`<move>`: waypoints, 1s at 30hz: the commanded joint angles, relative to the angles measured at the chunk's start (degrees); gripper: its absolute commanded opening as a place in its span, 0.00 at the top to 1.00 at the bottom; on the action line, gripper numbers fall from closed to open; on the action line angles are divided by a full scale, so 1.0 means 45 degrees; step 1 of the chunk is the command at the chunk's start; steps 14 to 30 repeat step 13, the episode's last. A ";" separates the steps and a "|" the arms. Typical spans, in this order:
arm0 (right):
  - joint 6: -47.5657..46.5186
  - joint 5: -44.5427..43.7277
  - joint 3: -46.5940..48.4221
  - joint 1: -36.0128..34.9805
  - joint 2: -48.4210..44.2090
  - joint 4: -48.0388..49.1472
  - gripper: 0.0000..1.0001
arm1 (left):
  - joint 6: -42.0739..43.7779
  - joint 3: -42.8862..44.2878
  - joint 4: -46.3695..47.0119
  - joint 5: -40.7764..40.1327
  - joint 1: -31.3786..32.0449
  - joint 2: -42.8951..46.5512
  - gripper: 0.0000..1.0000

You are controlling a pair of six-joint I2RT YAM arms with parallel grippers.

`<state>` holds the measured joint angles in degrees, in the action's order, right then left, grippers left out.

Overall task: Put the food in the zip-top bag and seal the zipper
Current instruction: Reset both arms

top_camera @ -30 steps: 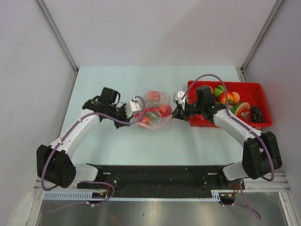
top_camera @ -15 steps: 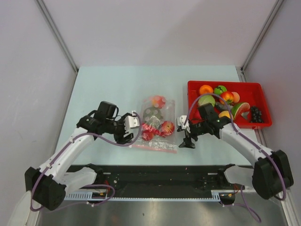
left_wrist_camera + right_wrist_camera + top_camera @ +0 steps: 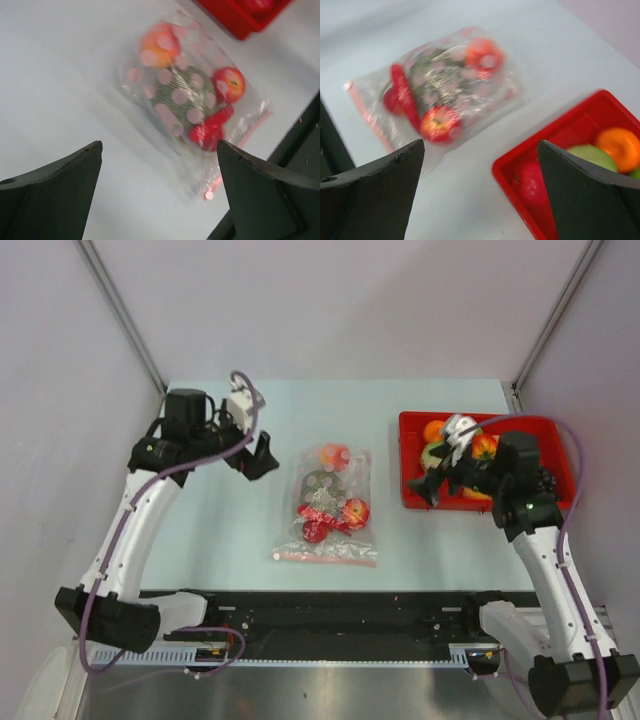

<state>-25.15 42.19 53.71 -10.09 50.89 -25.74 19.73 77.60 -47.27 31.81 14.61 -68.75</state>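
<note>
We log zip-top bag (image 3: 328, 502) mid-worktop, food (image 3: 354, 510) inside, zipper (image 3: 325, 554) toward near edge, wrist views show left gripper (image 3: 262, 455) and right gripper (image 3: 425, 488) spread, empty, only top view reaches red tray (image 3: 520, 418) right end.

Reaching inward from either side with elbows bent, holding the left gripper (image 3: 262, 455) high with its jaws spread wide and nothing between them, tips aimed down and to the right, and the right gripper (image 3: 423, 490) likewise spread wide and empty, tips aimed down and to the left.
</note>
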 commanded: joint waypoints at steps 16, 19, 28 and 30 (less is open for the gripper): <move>0.6464 0.0778 0.2319 0.6810 0.3357 0.1966 0.00 | -0.3837 0.1774 0.1422 -0.2069 -0.3090 -0.2298 0.00; 0.6464 0.0778 0.2319 0.6810 0.3357 0.1966 0.00 | -0.3837 0.1774 0.1422 -0.2069 -0.3090 -0.2298 0.00; 0.6464 0.0778 0.2319 0.6810 0.3357 0.1966 0.00 | -0.3837 0.1774 0.1422 -0.2069 -0.3090 -0.2298 0.00; 0.6464 0.0778 0.2319 0.6810 0.3357 0.1966 0.00 | -0.3837 0.1774 0.1422 -0.2069 -0.3090 -0.2298 0.00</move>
